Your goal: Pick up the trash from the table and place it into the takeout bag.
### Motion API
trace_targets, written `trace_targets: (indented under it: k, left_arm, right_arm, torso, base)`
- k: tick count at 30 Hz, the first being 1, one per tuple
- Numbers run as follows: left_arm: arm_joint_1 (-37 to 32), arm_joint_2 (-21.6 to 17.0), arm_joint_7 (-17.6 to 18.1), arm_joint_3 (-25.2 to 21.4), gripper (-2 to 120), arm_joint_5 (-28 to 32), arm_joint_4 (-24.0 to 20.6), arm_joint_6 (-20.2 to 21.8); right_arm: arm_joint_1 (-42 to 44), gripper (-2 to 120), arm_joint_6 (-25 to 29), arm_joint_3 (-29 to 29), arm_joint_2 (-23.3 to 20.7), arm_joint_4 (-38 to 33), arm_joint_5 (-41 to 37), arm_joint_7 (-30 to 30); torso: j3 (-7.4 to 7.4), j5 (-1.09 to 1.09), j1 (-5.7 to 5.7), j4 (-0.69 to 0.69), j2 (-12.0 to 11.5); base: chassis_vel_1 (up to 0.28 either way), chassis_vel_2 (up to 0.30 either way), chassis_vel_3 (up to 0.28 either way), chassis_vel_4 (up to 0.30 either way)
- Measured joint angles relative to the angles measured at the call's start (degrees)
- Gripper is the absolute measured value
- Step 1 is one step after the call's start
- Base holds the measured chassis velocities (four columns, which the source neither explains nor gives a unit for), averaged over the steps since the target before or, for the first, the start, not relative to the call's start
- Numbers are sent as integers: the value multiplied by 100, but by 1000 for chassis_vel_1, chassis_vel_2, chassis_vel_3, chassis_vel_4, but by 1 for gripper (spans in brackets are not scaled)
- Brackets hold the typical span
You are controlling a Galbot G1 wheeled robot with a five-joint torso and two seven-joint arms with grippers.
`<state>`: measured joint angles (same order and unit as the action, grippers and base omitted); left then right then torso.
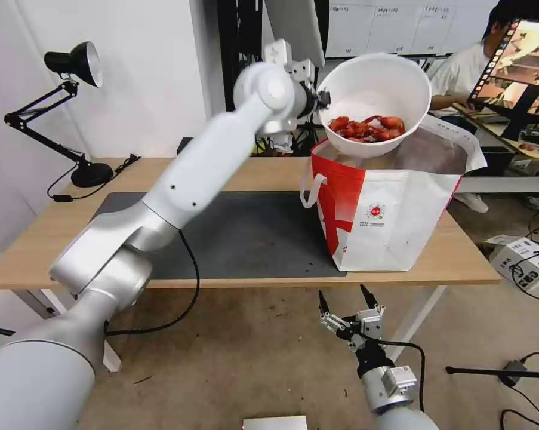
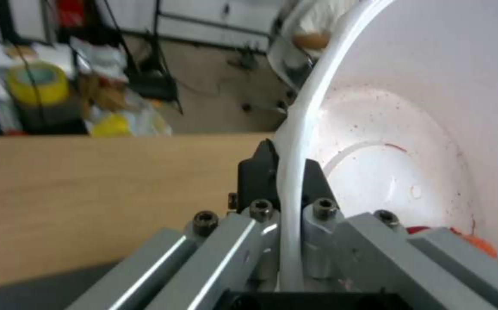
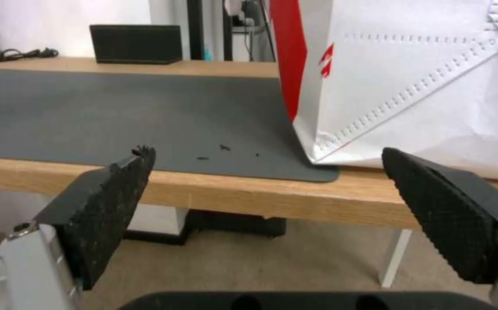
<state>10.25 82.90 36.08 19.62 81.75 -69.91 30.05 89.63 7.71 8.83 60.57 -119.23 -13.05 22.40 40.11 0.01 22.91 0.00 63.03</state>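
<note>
Nearest, right gripper [image 1: 347, 303]: hanging parked below the worktop's front edge, jaws spread wide, holding nothing.
Worktop [image 1: 54, 239]: carrying the dark grey mat [image 1: 245, 239] with a few dark crumbs near its front corner; seemingly bare of other trash across the part in view.
Takeout bag [image 1: 394, 221]: standing upright at the right end of the worktop, partly on the mat's corner, mouth gaping, foil lining showing.
Left gripper [image 2: 283, 181]: reaching up and across, pinching the bowl's thin rim between closed jaws, one finger inside, one outside.
Bowl of crayfish shells [image 1: 373, 101]: hanging raised over the bag's mouth, tilting steeply toward the camera, shells piling against the lowest wall near the lip.
Step, as a judgement: lowering or releasing the bowl into the bag.
Risk, shells: sliding over the lip and spilling onto the worktop or down the bag's outer face if tilting any further before clearing the opening.
Risk, grip: slipping, given a single-point pinch on a flexing, greasy rim bearing the whole load.
Risk, bag: folding or tipping if catching the bowl on its soft rim.
Farthest: black box [image 3: 136, 44] and desk lamp [image 1: 72, 107] sitting along the back edge, well apart from the action.
</note>
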Motion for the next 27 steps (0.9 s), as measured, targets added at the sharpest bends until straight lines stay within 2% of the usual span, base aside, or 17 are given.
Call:
trace_targets:
  k: [2,3,5,7,9,10,13,18,20,22,24,26,27]
  left_arm:
    - [-84,-64,-205,208,0,-406,-67,-323]
    - [-84,-64,-205,208,0,-406,-67,-323]
    - [-172,-241,-483,484,0,-758,-289,-524]
    - [-201,-335,-588,591,0,-833,-412,-502]
    - [-247,-480,-807,719,0,-876,-633,-310]
    - [-247,-480,-807,719,0,-876,-633,-310]
    - [-262,-672,-1186,765,0,-860,-844,24]
    - [-225,-737,-1318,713,0,-632,-894,353]
    - [-204,-772,-1375,693,0,-507,-926,632]
    - [-204,-792,-1391,693,2,-474,-936,749]
    - [-207,-836,-1418,696,12,-442,-968,912]
    - [-211,-857,-1436,700,13,-417,-991,955]
    - [-222,-884,-1458,704,20,-381,-1024,993]
  right_arm:
    - [0,100,0,0,0,0,0,0]
    - [0,100,0,0,0,0,0,0]
    - [0,100,0,0,0,0,0,0]
    - [0,100,0,0,0,0,0,0]
    - [0,100,0,0,0,0,0,0]
    - [0,100,0,0,0,0,0,0]
    - [0,100,0,0,0,0,0,0]
    - [0,100,0,0,0,0,0,0]
    - [0,100,0,0,0,0,0,0]
    - [0,100,0,0,0,0,0,0]
    - [0,100,0,0,0,0,0,0]
    - [0,100,0,0,0,0,0,0]
    - [0,100,0,0,0,0,0,0]
  torso:
    - [0,0,0,-1,0]
    - [0,0,0,-1,0]
    - [0,-1,0,0,0]
    - [0,-1,0,1,0]
    - [0,-1,0,1,0]
    - [0,-1,0,1,0]
    - [0,-1,0,1,0]
    - [0,-1,0,1,0]
    - [0,-1,0,0,0]
    - [0,-1,0,0,0]
    - [0,-1,0,0,0]
    - [0,-1,0,0,0]
    - [0,-1,0,0,0]
  base:
    - [0,0,0,0]
    - [0,0,0,0]
    - [0,0,0,0]
    - [0,0,0,0]
    - [0,0,0,0]
    - [0,0,0,0]
    - [0,0,0,0]
    - [0,0,0,0]
    - [0,0,0,0]
    - [0,0,0,0]
    - [0,0,0,0]
    - [0,0,0,0]
    - [0,0,0,0]
